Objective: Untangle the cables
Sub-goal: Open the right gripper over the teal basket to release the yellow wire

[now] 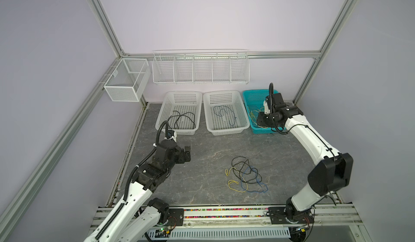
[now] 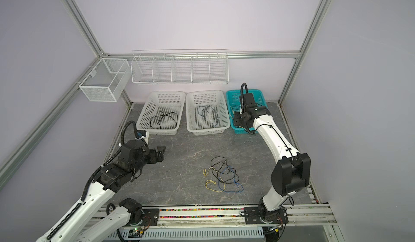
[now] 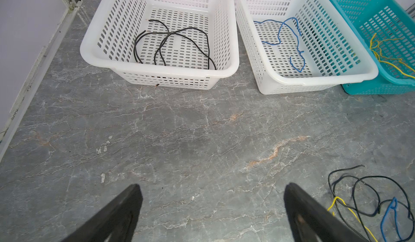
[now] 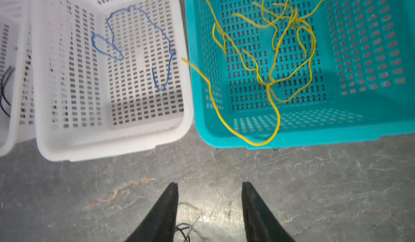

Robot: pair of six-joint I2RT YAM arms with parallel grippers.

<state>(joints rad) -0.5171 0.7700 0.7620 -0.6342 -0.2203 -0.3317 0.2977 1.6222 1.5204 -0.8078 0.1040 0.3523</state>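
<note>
A tangle of black, blue and yellow cables (image 1: 246,177) (image 2: 223,177) lies on the grey table, right of the middle; its edge shows in the left wrist view (image 3: 370,198). One black cable (image 1: 182,119) rests in the left white basket, and a blue cable (image 1: 224,115) in the middle one. Yellow cables (image 4: 276,50) lie in the teal basket, one looping over its front rim. My left gripper (image 1: 187,154) (image 3: 212,187) is open and empty, left of the tangle. My right gripper (image 4: 210,184) is open and empty above the table, just in front of the teal basket.
Three baskets stand in a row at the back: white (image 1: 179,95), white (image 1: 222,93) and teal (image 1: 253,92). A wire shelf rack (image 1: 201,67) and a mesh box (image 1: 125,81) hang on the walls above them. The arm bases sit on a rail (image 1: 224,216) at the front edge.
</note>
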